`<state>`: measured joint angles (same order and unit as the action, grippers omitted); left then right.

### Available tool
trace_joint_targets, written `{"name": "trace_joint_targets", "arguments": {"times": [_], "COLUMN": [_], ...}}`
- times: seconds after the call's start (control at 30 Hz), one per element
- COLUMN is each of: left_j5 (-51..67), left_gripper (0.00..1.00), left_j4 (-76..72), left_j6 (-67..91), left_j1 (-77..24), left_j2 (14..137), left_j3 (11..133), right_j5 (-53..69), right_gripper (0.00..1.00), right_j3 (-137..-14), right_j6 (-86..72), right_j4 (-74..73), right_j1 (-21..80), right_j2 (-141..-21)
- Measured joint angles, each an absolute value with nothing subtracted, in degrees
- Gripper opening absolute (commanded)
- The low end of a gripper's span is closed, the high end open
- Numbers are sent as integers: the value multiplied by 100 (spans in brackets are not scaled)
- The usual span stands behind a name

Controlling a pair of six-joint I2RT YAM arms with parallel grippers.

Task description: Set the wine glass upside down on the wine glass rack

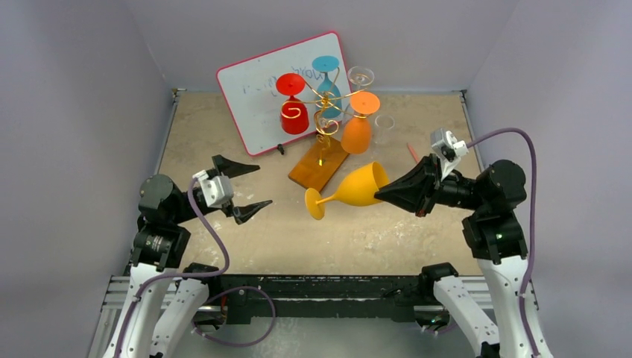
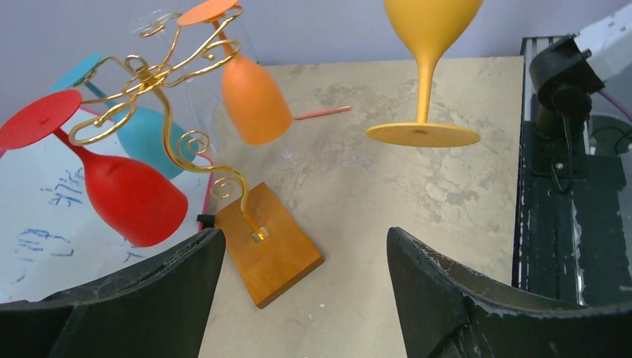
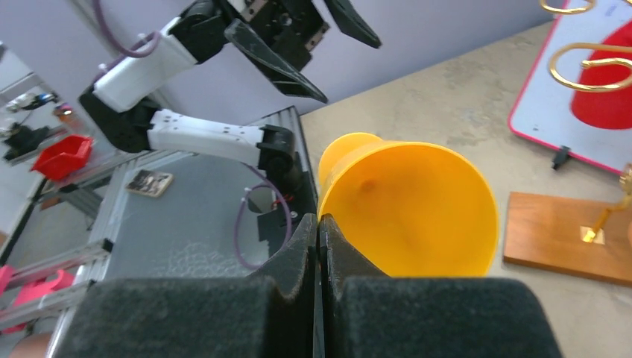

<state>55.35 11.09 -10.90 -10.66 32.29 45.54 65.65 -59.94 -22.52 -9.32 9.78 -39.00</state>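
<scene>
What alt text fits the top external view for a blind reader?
The right gripper is shut on the rim of a yellow wine glass, holding it on its side near the gold wine glass rack, where other glasses hang upside down. The left gripper is open.

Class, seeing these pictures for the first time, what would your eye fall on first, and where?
The bright yellow wine glass stands out, held sideways by its rim in the right end effector over mid-table. Behind it, the gold wire rack on a wooden base holds a red glass, blue glass and orange glass upside down. The left end effector is open at left.
</scene>
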Motion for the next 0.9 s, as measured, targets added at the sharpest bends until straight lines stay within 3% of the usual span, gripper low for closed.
{"name": "trace_joint_targets", "arguments": {"times": [0.37, 0.7, 0.9], "left_j5": [6143, 6442, 6676], "left_gripper": [79, 76, 73], "left_j4": [1859, 2255, 2615], "left_j6": [-2178, -2681, -3022], "left_j1": [-1068, -1070, -1100], "left_j2": [3229, 3247, 3271], "left_j3": [4753, 4928, 4930], "right_j5": [7201, 6882, 6827], "right_gripper": [0, 0, 0], "right_j3": [-5837, -5972, -6257], "right_j6": [-3662, -3758, -3913], "right_j4": [812, 1339, 1850], "right_j1": [1155, 2432, 2641], "right_j2": [-4495, -5636, -6086]}}
